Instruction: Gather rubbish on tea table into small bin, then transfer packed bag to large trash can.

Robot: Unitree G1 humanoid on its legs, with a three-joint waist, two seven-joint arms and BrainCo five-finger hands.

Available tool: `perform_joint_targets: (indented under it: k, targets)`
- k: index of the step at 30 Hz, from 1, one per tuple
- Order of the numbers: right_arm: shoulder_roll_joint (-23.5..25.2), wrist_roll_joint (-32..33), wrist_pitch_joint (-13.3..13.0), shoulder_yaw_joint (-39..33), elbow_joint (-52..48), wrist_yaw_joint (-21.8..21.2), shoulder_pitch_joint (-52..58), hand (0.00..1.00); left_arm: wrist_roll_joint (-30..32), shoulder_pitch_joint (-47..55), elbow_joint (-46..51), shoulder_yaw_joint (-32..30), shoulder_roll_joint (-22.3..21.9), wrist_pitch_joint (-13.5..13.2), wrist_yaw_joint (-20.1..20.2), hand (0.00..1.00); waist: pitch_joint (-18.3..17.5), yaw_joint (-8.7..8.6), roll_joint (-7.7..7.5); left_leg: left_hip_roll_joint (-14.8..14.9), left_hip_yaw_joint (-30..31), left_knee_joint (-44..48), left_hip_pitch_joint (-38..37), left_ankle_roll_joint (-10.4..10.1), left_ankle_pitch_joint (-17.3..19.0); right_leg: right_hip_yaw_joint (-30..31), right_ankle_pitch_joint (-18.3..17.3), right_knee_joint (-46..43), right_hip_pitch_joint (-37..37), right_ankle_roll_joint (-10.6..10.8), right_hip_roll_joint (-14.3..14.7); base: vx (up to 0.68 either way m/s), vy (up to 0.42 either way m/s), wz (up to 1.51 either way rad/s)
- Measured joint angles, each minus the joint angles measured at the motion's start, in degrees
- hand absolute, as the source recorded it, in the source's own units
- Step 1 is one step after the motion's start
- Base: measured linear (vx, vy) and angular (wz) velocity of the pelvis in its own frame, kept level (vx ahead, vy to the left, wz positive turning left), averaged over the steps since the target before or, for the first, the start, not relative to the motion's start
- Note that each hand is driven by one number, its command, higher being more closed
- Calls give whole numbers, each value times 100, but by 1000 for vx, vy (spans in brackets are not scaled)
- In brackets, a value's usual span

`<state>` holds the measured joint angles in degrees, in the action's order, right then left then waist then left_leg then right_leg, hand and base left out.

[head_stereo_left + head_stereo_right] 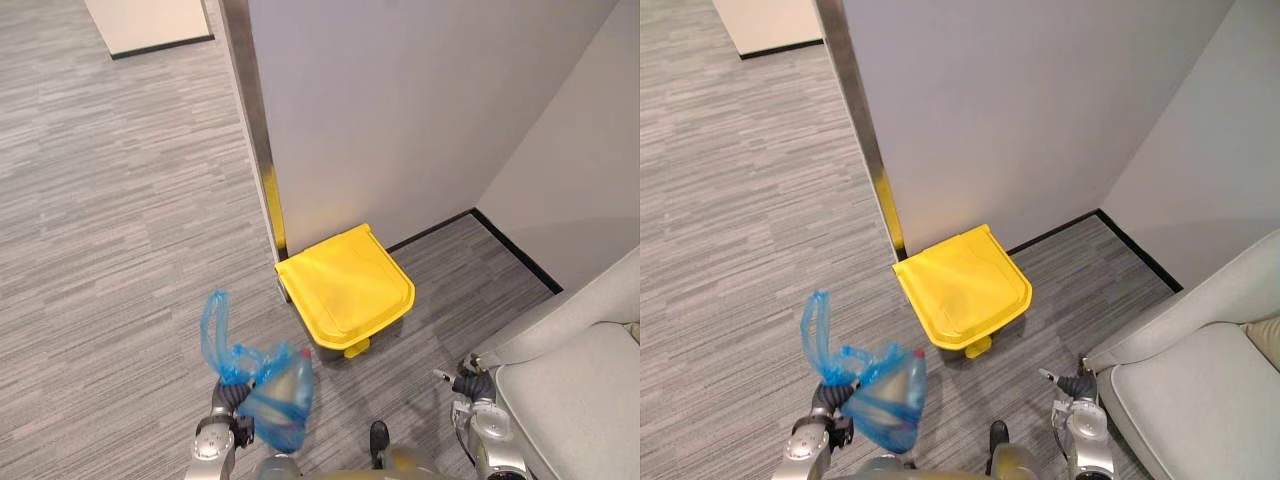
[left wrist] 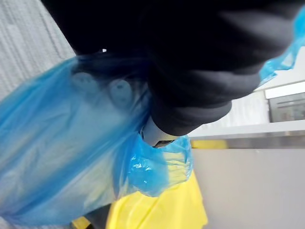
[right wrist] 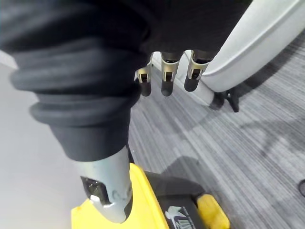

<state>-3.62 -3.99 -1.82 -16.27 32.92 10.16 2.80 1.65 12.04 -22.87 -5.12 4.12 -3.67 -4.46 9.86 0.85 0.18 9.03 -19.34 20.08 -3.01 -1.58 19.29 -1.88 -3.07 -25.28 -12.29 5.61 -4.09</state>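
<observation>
A blue plastic bag (image 1: 283, 398) packed with rubbish, a bottle showing through it, hangs at the lower left above the carpet. My left hand (image 1: 229, 393) is shut on the bag's gathered neck, and one loose handle loop sticks up beside it. In the left wrist view the bag (image 2: 62, 167) bulges under the hand's dark cover, with a finger (image 2: 158, 135) curled into the blue film. The large trash can (image 1: 345, 284) with its yellow lid closed stands against the wall, just ahead and to the right of the bag. My right hand (image 3: 164, 71) hangs low at the right, fingers relaxed, holding nothing.
A grey wall with a metal corner strip (image 1: 262, 160) rises right behind the can. A light grey sofa (image 1: 580, 380) fills the lower right, close to my right hand (image 1: 472, 385). The can's yellow foot pedal (image 1: 357, 347) faces me. Grey carpet stretches out to the left.
</observation>
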Motion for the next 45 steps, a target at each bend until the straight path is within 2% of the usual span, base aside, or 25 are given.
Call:
perform_joint_targets:
  k: [1, 2, 3, 5, 6, 7, 8, 9, 10, 11, 12, 13, 15, 17, 20, 23, 28, 30, 36, 37, 38, 40, 41, 43, 45]
  targets:
    - [11, 24, -7, -62, -155, 12, 8, 0, 0, -69, 100, 9, 5, -2, -5, 100, 148, 5, 12, -24, 72, 17, -220, 93, 184, -262, -146, -976, -419, 69, -101, 51, 72, 8]
    - [31, 63, -8, -121, -213, 23, 43, 0, -2, -98, 111, 56, 4, 1, -15, 100, 214, 0, 32, -70, 109, 71, -277, 124, 273, -352, -336, -1280, -601, 42, -158, 86, 64, 14]
    - [46, 153, -1, -141, -296, 89, 90, 0, -1, -136, 110, 64, 22, 4, -66, 100, 255, 27, -57, -116, 175, 301, -358, 164, 477, -520, -560, -1243, -819, -67, -229, 78, 26, 24]
    - [47, 241, -1, -208, -309, 194, 94, 0, 0, -242, 85, 94, 105, 7, -87, 100, 310, 19, -139, -157, 312, 653, -387, 192, 749, -741, -480, -579, -1128, -77, -275, 180, -61, 48]
    - [36, 323, 1, -255, -320, 246, 92, 0, 0, -375, 61, 100, 104, 6, -103, 100, 399, 19, -147, -177, 424, 974, -356, 168, 938, -920, -269, 170, -1211, -14, -279, 199, -92, 56]
    - [31, 353, 1, -255, -333, 252, 95, 0, 0, -415, 58, 99, 101, 5, -114, 100, 436, 14, -150, -181, 457, 1091, -347, 139, 987, -957, -227, 323, -1205, 2, -269, 210, -126, 77]
    - [6, 365, 6, -255, -361, 254, 122, 0, 0, -483, 32, 98, 77, -1, -146, 100, 476, 0, -129, -170, 565, 1367, -351, 23, 1181, -975, -30, 427, -1179, -81, -276, 130, -82, 62]
    - [-52, 366, 18, -269, -390, 254, 116, 0, 0, -538, -22, 104, 35, 0, -186, 100, 492, -5, -42, -102, 659, 1471, -363, -39, 1267, -1032, 56, 316, -1153, -89, -271, 304, -107, 53]
    - [-101, 371, 42, -329, -590, 246, 94, 0, -1, -611, -24, 121, -69, -6, -205, 100, 612, 86, 204, 35, 687, 1596, -354, -128, 1234, -1104, 18, 147, -1146, -57, -266, 277, -66, 26]
    - [-99, 376, 45, -341, -709, 244, 88, 0, -1, -641, -25, 147, -67, -7, -205, 100, 644, 110, 232, 42, 685, 1614, -339, -171, 1180, -1098, 25, 61, -1174, -68, -291, 324, -96, 32]
    - [-95, 396, 51, -368, -881, 239, 106, 0, 0, -661, -25, 228, -58, -7, -203, 100, 661, 131, 239, 40, 718, 1619, -385, -162, 1108, -1099, 0, -263, -1220, -118, -341, 253, -117, 41]
    - [-76, 404, 52, -407, -955, 236, 138, 0, 1, -636, -26, 228, -55, -12, -203, 100, 664, 145, 246, 65, 810, 1670, -505, -166, 1099, -1141, -285, -640, -1222, -290, -369, 250, -116, 41]
    - [-11, 414, 41, -492, -1028, 229, 156, 0, 4, -619, -29, 232, -46, -11, -192, 100, 664, 152, 224, 154, 891, 1837, -593, -166, 1098, -1190, -654, -1085, -1220, -315, -426, 218, -103, 24]
    - [88, 441, 46, -622, -1047, 235, 164, 0, 4, -627, -33, 240, -60, -9, -173, 100, 656, 138, 211, 270, 1063, 1898, -584, -255, 1020, -1332, -924, -1375, -1244, -295, -433, 186, -127, 21]
    - [228, 463, 55, -600, -1046, 224, 121, 0, 2, -627, -54, 252, -69, -2, -169, 100, 654, 143, 209, 432, 1062, 1853, -575, -367, 816, -1388, -943, -1329, -1237, -314, -270, 134, -116, -11]
    - [258, 474, 56, -567, -1046, 212, 118, 0, 3, -649, -98, 279, -123, -3, -160, 100, 651, 132, 208, 506, 1050, 1736, -574, -425, 764, -1438, -938, -1252, -1239, -320, -189, 92, -91, -2]
    - [281, 495, 56, -235, -967, 190, 114, 0, 3, -655, -128, 360, -126, -4, -65, 100, 618, 123, 146, 584, 1019, 1577, -369, -427, 763, -1527, -769, -1042, -1360, -385, -160, -29, -50, 8]
    - [319, 450, 63, 186, -956, 118, 39, 0, 0, -683, -127, 457, -78, -4, -66, 100, 591, 167, 95, 602, 984, 1580, 25, -427, 764, -1581, -520, -815, -1606, -398, -160, -123, -64, 14]
    - [329, 334, 71, 1011, -944, 51, -496, 0, -2, -885, -94, 496, -61, -8, -92, 100, 600, 210, 80, 696, 999, 1593, 537, -402, 813, -1858, -232, -458, -1777, -430, -214, -141, -64, 25]
    - [320, 324, 62, 1190, -946, -22, -740, 0, -2, -1002, 27, 497, -49, -21, -102, 100, 615, 305, 67, 729, 1053, 1532, 722, -253, 1038, -1945, -155, -384, -1932, -396, -210, -199, -92, 27]
    - [315, 317, 63, 1288, -941, -33, -922, 0, -7, -1126, 63, 497, -44, -61, -119, 100, 676, 346, 46, 774, 1141, 1505, 821, -419, 1233, -2002, -85, -372, -2013, -409, -202, -211, -93, 21]
    - [317, 290, 63, 1478, -936, -35, -1232, 0, -97, -1288, 70, 490, -19, -81, -209, 100, 865, 476, -39, 805, 1278, 1617, 953, -421, 1232, -2029, 9, -318, -2027, -396, -179, -213, -105, 13]
    - [314, 285, 60, 1675, -937, -38, -1436, 0, -127, -1331, 74, 481, 7, -92, -231, 100, 908, 487, -88, 796, 1459, 1622, 1113, -421, 1232, -2075, 34, -205, -2077, -367, -150, -196, -122, 22]
    - [285, 286, 58, 1820, -932, -38, -1782, 0, -193, -1347, 81, 482, 51, -148, -295, 100, 955, 493, -85, 804, 1692, 1577, 1331, -420, 1231, -2099, 51, -40, -2149, -342, -39, -138, -156, 31]
    - [110, 288, 61, 1974, -911, -42, -2225, 0, -273, -1366, 79, 476, 90, -168, -347, 100, 1026, 580, -107, 803, 1799, 1489, 1432, -421, 1230, -2160, 135, 73, -2208, -410, 43, -73, -144, 15]
